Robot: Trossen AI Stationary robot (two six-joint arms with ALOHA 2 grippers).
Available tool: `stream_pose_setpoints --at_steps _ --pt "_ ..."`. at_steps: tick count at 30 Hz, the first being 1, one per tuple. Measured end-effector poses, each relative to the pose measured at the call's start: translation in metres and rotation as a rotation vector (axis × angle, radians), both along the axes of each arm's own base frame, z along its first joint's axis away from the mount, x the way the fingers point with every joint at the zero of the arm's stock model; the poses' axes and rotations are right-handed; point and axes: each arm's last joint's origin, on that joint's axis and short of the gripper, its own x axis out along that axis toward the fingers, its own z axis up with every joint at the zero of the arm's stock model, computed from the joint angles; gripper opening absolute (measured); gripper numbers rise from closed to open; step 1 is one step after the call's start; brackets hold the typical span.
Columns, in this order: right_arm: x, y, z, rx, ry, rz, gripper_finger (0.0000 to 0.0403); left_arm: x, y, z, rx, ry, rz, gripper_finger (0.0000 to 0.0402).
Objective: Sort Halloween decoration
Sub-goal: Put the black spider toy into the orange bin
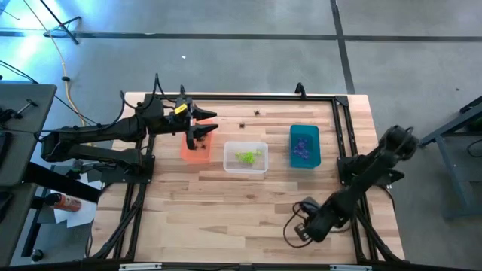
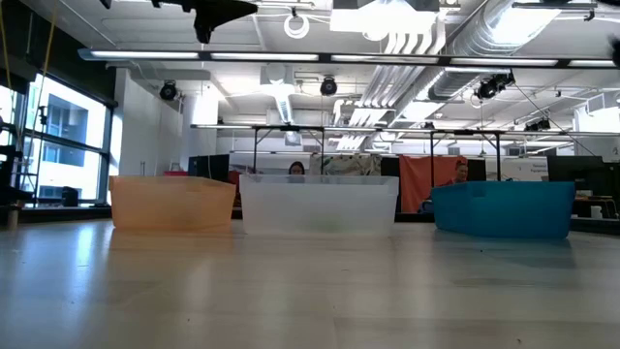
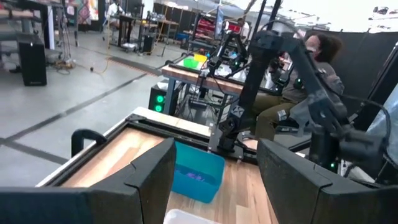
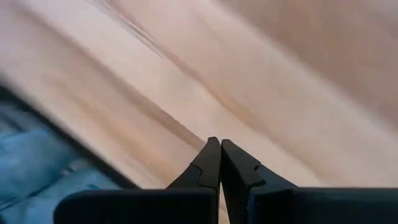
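Three bins stand in a row on the table: an orange bin [image 1: 197, 149], a clear bin [image 1: 245, 158] holding lime green trinkets [image 1: 247, 156], and a teal bin [image 1: 304, 146] holding purple trinkets [image 1: 303, 147]. Two tiny black trinkets [image 1: 242, 125] [image 1: 258, 113] lie on the wood beyond the clear bin. My left gripper [image 1: 198, 138] hangs over the orange bin, open and empty [image 3: 216, 149]. My right gripper [image 1: 301, 228] moves quickly near the table's near right corner, shut [image 4: 219, 155], just above the wood.
A black frame rail [image 1: 343, 128] runs around the table top. The wood on the near side of the bins [image 1: 226, 211] is bare. A black cable [image 1: 290, 226] loops beside the right gripper. People sit at desks beyond the table [image 3: 317, 56].
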Motion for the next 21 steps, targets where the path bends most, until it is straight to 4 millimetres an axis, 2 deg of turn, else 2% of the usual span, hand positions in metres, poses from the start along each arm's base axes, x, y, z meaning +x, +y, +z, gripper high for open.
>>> stream_pose_setpoints --at_steps 5,9,15,18,21 --pt "0.019 -0.036 0.045 -0.159 -0.380 0.124 0.0000 0.000 0.000 0.003 0.007 -0.027 0.000 0.0213" --pt "0.042 -0.079 0.077 -0.367 -0.643 0.195 0.0000 0.000 0.000 0.004 0.011 -0.040 0.000 0.0213" --pt "0.086 -0.142 0.123 -0.740 -1.102 0.414 0.0000 0.000 0.000 0.004 0.011 -0.038 -0.003 0.0213" --pt "0.097 -0.167 0.142 -0.886 -1.305 0.489 0.0000 0.000 -0.001 0.004 0.011 -0.037 -0.024 0.0213" --pt "0.099 -0.187 0.152 -0.942 -1.404 0.492 0.0000 0.000 -0.002 0.004 0.010 -0.037 -0.057 0.0213"
